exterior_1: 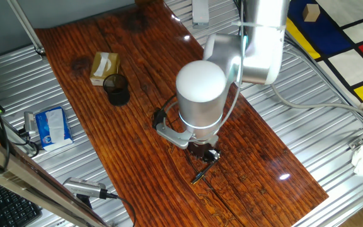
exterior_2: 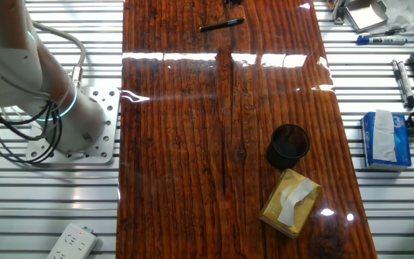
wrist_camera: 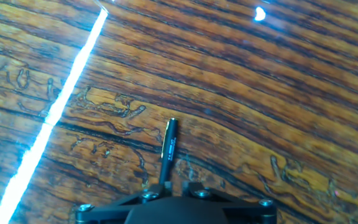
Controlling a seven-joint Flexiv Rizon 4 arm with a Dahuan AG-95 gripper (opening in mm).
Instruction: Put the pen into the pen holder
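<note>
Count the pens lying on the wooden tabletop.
1. The pen lies flat on the wooden tabletop, right under the gripper and well apart from the pen holder. More pen-like items lie off the wood on the metal surround.

The long wooden desk (exterior_2: 192, 144) is glossy reddish-brown with dark, wavy grain lines and white glare streaks. The thin stick-like pen (exterior_2: 222, 24) is black with a pale gold strip along its barrel. The small translucent cylindrical cup (exterior_2: 288, 144) is dark brown-black. Beside it, the cardboard box (exterior_2: 289, 203) is yellowish-tan with a white patch. The tissue pack (exterior_2: 384, 139) is blue and white.
</note>
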